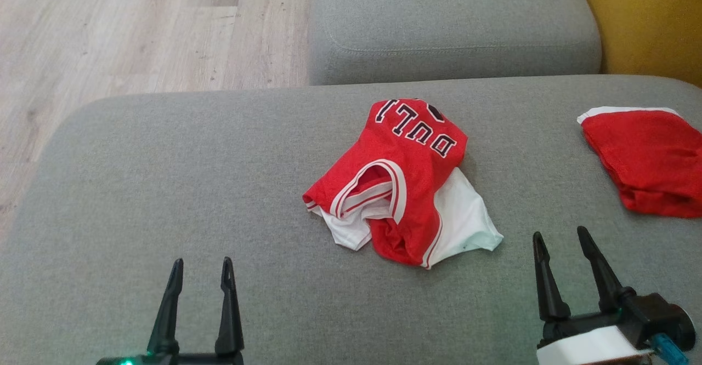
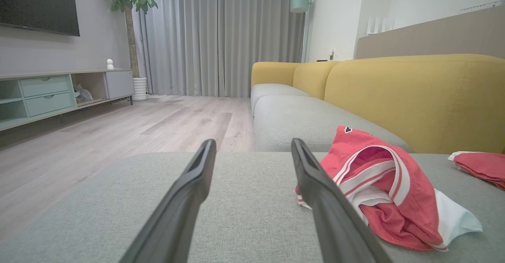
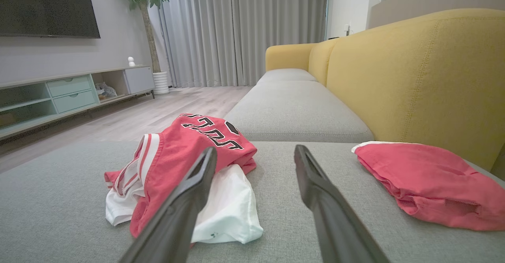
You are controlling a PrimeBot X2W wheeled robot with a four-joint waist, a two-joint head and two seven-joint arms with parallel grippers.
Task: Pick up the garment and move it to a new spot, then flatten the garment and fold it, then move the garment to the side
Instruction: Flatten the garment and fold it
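Grey sofa cushion bore crumpled red jersey, apparently awaiting pickup; left gripper and right gripper nearside of it, jaws spread, empty.

left gripper: jaws apart, empty | right gripper: jaws apart, empty | crumpled red-and-white jersey: on grey seat cushion, ahead of and between both grippers, nearer the right one, touching neither | second red garment: ahead-right of right gripper, apart | wooden floor: well beyond left gripper
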